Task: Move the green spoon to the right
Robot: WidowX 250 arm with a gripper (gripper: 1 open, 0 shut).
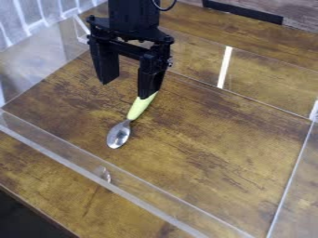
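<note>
Looks like a brown, wood-grained bench (pixel 218 153). Carries the green spoon (pixel 132 118), clear walls (pixel 162 210) around the spoon, and a white strip (pixel 225 67) well apart from it.

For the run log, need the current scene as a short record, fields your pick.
tool: black gripper, open, above the handle end
held: nothing
spoon: green handle, silver bowl toward the camera
spoon position: lying on the brown wood-look surface, inside clear walls
task state: spoon not gripped
</note>
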